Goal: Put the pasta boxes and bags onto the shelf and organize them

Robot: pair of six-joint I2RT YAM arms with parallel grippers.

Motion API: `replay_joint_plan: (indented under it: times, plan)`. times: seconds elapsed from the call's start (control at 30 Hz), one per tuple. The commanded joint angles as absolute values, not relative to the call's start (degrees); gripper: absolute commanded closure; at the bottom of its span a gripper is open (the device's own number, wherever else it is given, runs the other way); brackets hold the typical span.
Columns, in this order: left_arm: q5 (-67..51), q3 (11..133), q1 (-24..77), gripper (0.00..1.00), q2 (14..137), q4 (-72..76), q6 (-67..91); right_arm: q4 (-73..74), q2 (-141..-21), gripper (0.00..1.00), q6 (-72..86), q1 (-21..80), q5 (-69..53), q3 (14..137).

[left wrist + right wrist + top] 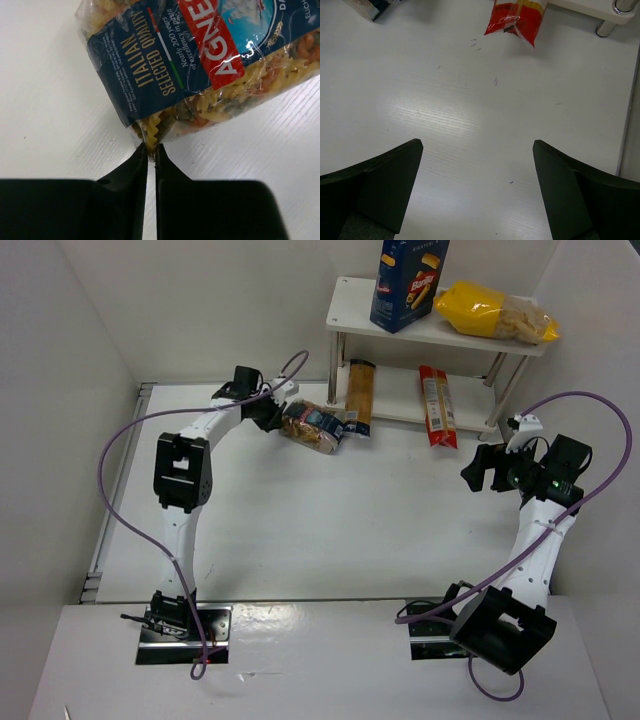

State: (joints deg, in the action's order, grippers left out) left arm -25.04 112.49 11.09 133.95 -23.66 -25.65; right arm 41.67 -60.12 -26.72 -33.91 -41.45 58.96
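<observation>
Done so far: the tall blue box (408,280) stands on the top board of the shelf (350,302), and the yellow bag (495,312) lies just beside it on the same board.
Lower board: the orange spaghetti pack (358,395) and the red spaghetti pack (437,405) lie lengthwise and well apart. Their near ends poke out past the front edge, so I judge them placed but not yet tidy.
Left to do: the small clear bag (312,427) of twisted pasta lies on the counter (330,530), in front of the shelf's left end and just beside the orange pack.
My left claw (151,150): closed to a thin slit, its tips nipping the bag's crimped end. The bag looks to be resting on the counter.
My right claw (477,145): spread wide and holding nothing, above bare counter with the red pack's end ahead of it.
Progress, as I judge it: four of five are on the shelf, and I have hold of the last.
Risk: a pinch on thin film could slip during the lift.
</observation>
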Motion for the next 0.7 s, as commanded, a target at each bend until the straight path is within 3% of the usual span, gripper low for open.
replay_joint_plan:
  times: [0.0, 0.1, 0.4, 0.67]
  plan:
    - [-27.7, 114.8, 11.4, 0.93, 134.7, -26.9, -26.4, 42.2, -59.7, 0.01, -27.4, -34.4, -43.2, 61.7]
    - [-30.2, 107.7, 11.4, 1.0, 129.9, -25.7, -26.4, 42.2, -59.7, 0.01, -27.9, -34.4, -43.9, 61.7]
    - [-38.6, 76.9, 9.4, 1.0, 102.3, -29.5, -31.9, 49.1, -60.2, 0.01, -33.9, -29.6, -47.6, 64.4]
    - [-39.2, 62.3, 11.1, 1.0, 83.7, -35.8, -33.4, 50.8, -60.2, 0.01, -36.6, -23.3, -46.2, 63.2]
